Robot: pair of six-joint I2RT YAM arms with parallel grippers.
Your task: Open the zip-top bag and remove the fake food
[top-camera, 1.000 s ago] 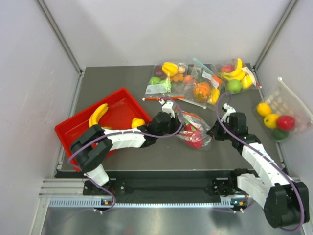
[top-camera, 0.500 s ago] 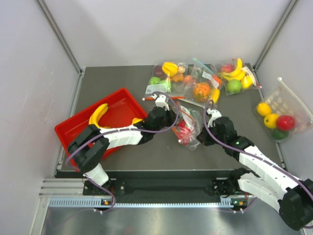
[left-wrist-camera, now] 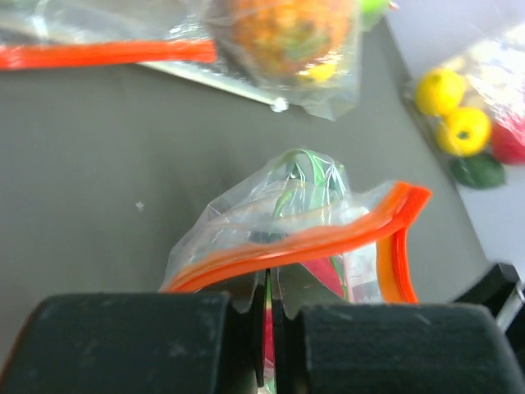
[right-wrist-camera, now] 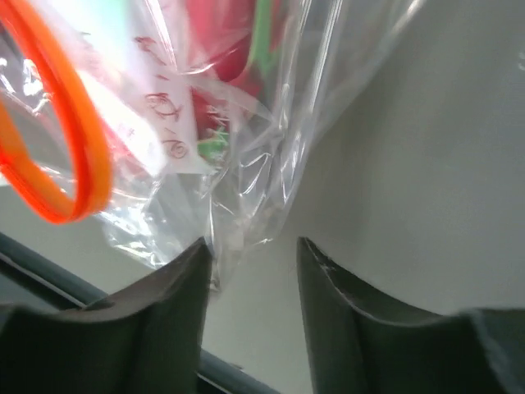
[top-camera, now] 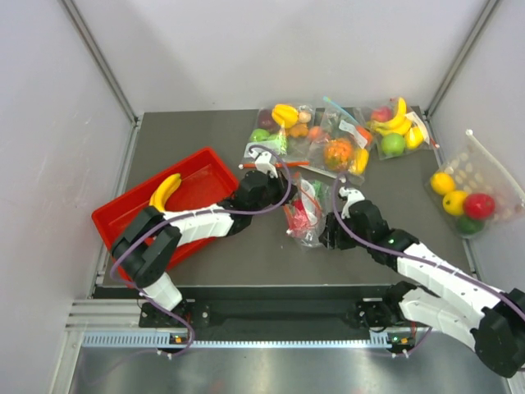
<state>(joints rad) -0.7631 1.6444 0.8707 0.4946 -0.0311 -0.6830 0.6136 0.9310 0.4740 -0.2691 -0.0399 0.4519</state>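
The zip-top bag (top-camera: 307,215) hangs crumpled at the table's middle, its red-orange zip strip (left-wrist-camera: 320,240) parted at one end. My left gripper (left-wrist-camera: 269,287) is shut on the bag's mouth just under the strip; from above it (top-camera: 281,199) sits at the bag's left side. A pink-red dragon fruit with green tips (right-wrist-camera: 238,41) shows inside the bag (right-wrist-camera: 246,139). My right gripper (right-wrist-camera: 250,254) stands open at the bag's lower corner, with loose plastic against its left finger (right-wrist-camera: 184,279); from above it (top-camera: 328,234) is right of the bag. A yellow banana (top-camera: 164,190) lies in the red tray (top-camera: 123,222).
Three other filled clear bags (top-camera: 279,131) (top-camera: 340,152) (top-camera: 394,127) lie along the back edge. A dotted pouch (top-camera: 467,193) with round fruits lies at the far right. In the left wrist view, an orange fruit in a bag (left-wrist-camera: 283,33) lies just ahead.
Both arms carried the bag leftward. My right gripper, shut on the bag before, has opened and let it go. The left gripper keeps its hold.
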